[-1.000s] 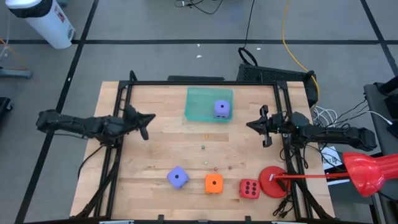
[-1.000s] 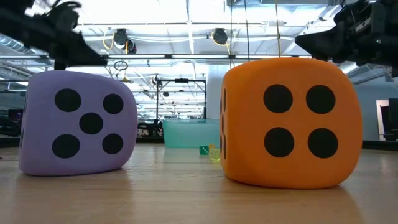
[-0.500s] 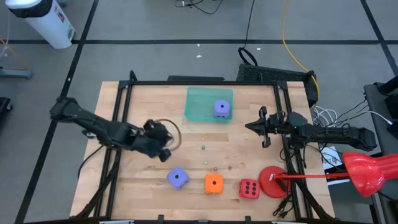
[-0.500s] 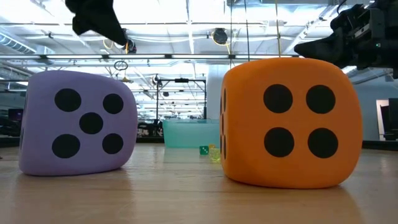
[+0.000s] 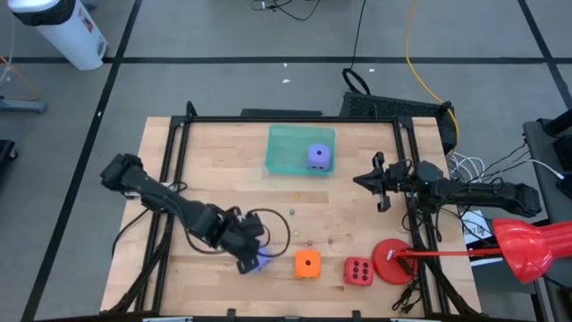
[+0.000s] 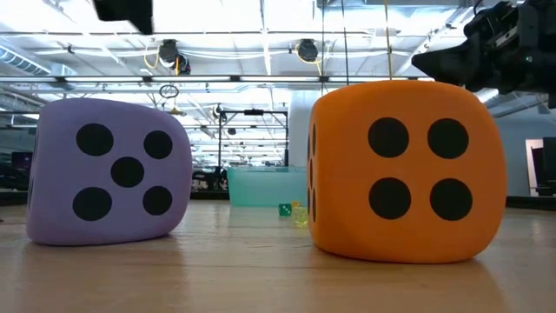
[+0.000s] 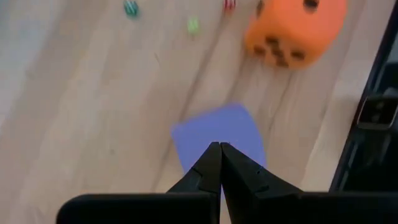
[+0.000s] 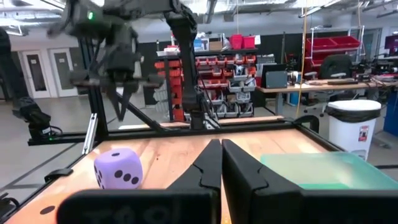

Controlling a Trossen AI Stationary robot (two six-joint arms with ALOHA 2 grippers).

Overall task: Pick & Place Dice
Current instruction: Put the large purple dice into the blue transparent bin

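Note:
One lavender die [image 5: 261, 261] rests on the table near the front edge, with the orange die [image 5: 307, 263] and the red die [image 5: 358, 271] to its right. A second lavender die [image 5: 317, 156] sits in the teal tray [image 5: 286, 148] at the back. My left gripper [image 7: 219, 147] is shut and points down, just above the front lavender die [image 7: 217, 134]. In the low view it [image 6: 122, 9] hangs clear of that die [image 6: 109, 169]. My right gripper [image 5: 377, 183] waits shut at the table's right side.
A flat red disc [image 5: 391, 261] lies at the front right, with a red tool [image 5: 527, 246] reaching to it. Several tiny dice [image 5: 298, 233] are scattered mid-table. Black frame rails run along the table's left [image 5: 170, 179] and right sides.
My left gripper has swung from the table's left side toward the near edge and the middle, tipping to point down, and now stands over the front lavender die. The dice have not moved.

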